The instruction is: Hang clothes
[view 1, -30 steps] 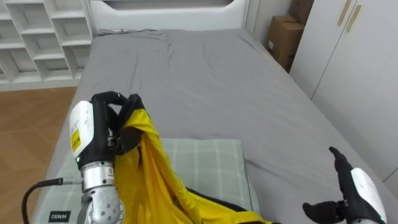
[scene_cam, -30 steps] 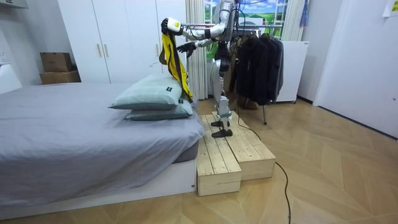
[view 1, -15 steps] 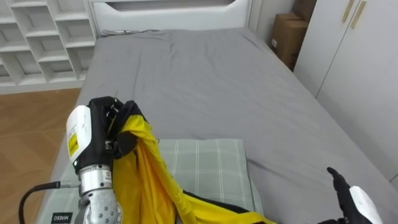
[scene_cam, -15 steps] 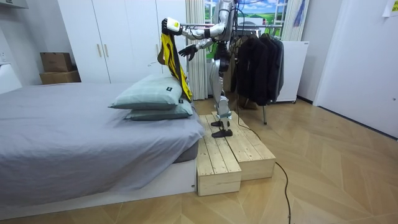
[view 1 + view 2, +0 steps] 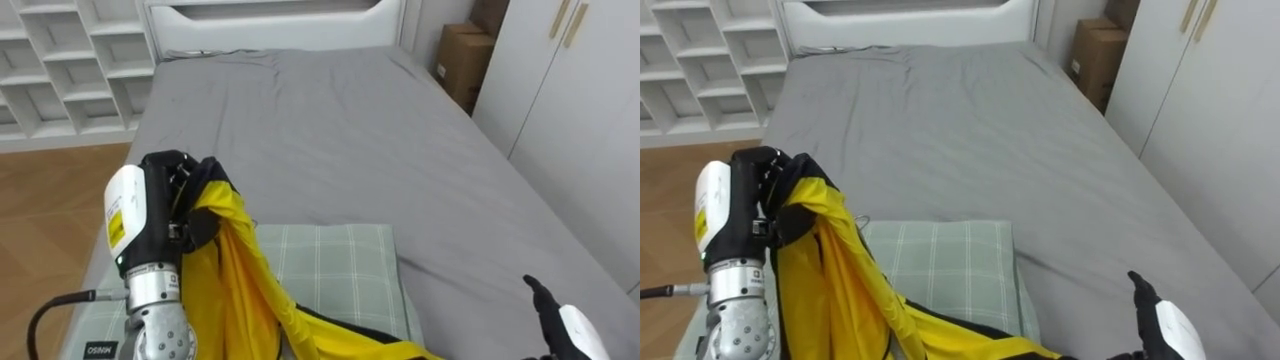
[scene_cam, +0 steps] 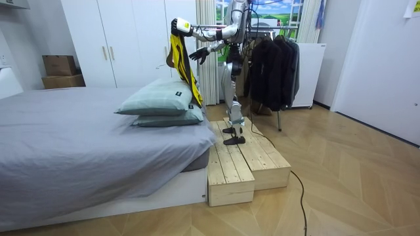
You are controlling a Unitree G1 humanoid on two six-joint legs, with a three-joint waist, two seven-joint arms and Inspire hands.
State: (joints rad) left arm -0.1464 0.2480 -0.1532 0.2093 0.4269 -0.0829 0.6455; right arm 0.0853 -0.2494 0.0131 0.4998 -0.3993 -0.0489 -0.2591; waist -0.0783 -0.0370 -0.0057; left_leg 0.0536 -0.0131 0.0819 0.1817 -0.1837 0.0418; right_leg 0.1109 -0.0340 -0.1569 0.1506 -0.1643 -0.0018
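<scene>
A yellow and black jacket (image 5: 235, 270) hangs from my left hand (image 5: 165, 200), which is raised and shut on its dark collar. The cloth drapes down over the checked pillow (image 5: 330, 270) at the view's lower edge. My right hand (image 5: 560, 325) is at the lower right, open with straight fingers, apart from the jacket. In the room view I stand on a wooden platform (image 6: 243, 164) beside the bed, holding the jacket (image 6: 180, 62) high with the left hand (image 6: 176, 26). The right hand (image 6: 197, 54) is stretched out next to it.
A grey bed (image 5: 330, 130) spreads ahead, with white shelves (image 5: 60, 60) to the left. A cardboard box (image 5: 460, 60) and a white wardrobe (image 5: 570, 110) are on the right. Behind me stands a clothes rack (image 6: 272, 62) hung with dark garments.
My right hand has sunk a little toward the lower edge of the eye view. The left hand still holds the jacket up in the same place.
</scene>
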